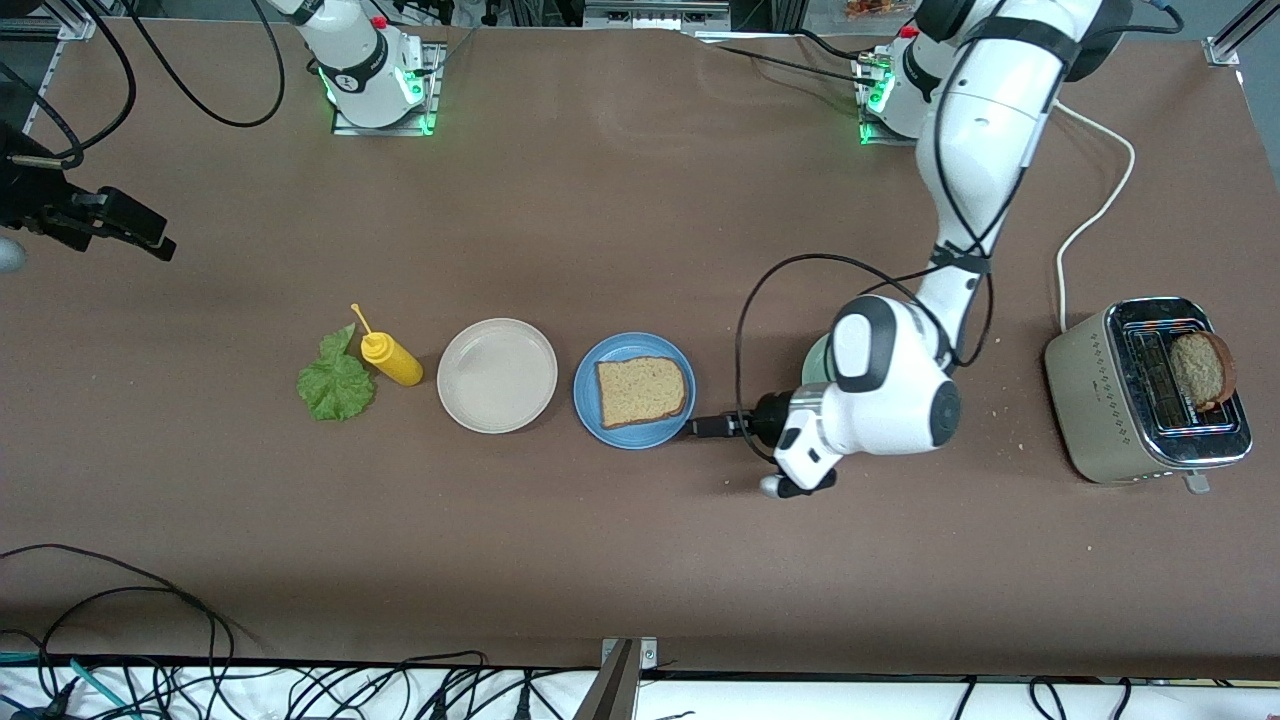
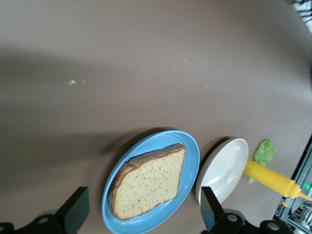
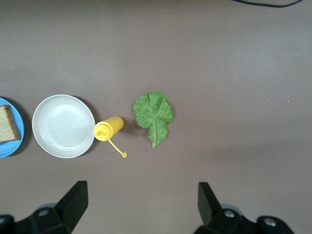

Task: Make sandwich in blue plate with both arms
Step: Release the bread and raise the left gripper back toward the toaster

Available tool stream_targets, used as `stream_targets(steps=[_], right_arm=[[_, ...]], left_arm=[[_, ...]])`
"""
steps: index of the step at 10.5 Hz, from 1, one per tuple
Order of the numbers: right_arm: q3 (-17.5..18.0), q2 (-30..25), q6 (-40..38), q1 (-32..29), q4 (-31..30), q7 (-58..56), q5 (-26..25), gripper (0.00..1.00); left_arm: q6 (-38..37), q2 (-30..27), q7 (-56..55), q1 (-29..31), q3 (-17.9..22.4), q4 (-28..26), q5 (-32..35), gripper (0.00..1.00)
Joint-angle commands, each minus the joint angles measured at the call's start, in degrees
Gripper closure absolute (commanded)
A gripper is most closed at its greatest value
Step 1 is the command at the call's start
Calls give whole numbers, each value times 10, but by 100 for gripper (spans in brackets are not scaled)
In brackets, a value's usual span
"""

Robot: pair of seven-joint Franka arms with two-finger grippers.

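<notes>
The blue plate [image 1: 588,400] [image 2: 190,158] sits mid-table with one brown bread slice [image 1: 641,390] [image 2: 148,183] lying flat on it. My left gripper [image 1: 712,427] [image 2: 142,212] hangs low beside the plate's rim toward the left arm's end, open, its fingers apart and touching nothing. A second slice [image 1: 1203,368] stands up out of the toaster [image 1: 1100,400]. The green lettuce leaf [image 1: 336,383] [image 3: 153,115] lies flat toward the right arm's end. My right gripper [image 1: 150,235] [image 3: 141,202] waits open and empty over bare table at that end.
A beige plate [image 1: 497,375] [image 3: 63,126] sits beside the blue one, then a yellow squeeze bottle [image 1: 392,360] [image 3: 108,129] standing next to the lettuce. A pale green plate [image 1: 813,362] shows as a sliver under the left arm. Crumbs dot the table near the toaster.
</notes>
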Motion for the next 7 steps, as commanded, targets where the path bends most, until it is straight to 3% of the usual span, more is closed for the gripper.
stream_targets(steps=[1,3,5,7], right_arm=[[1,6,-11,-1,9,-3,1,0],[3,11,-11,1,9,-3,1,0],[6,29,-12,2,8,-5,0,0],[5,47,-12,1,8,-7,0,0]], left_arm=[[-22,-124,16,29,-3,-88,104,0],[-56,-238,15,55,-2,-158,262,0],[-59,-349,16,111,-2,-224,321,0],[-111,-412,16,136,1,-241,373,0]])
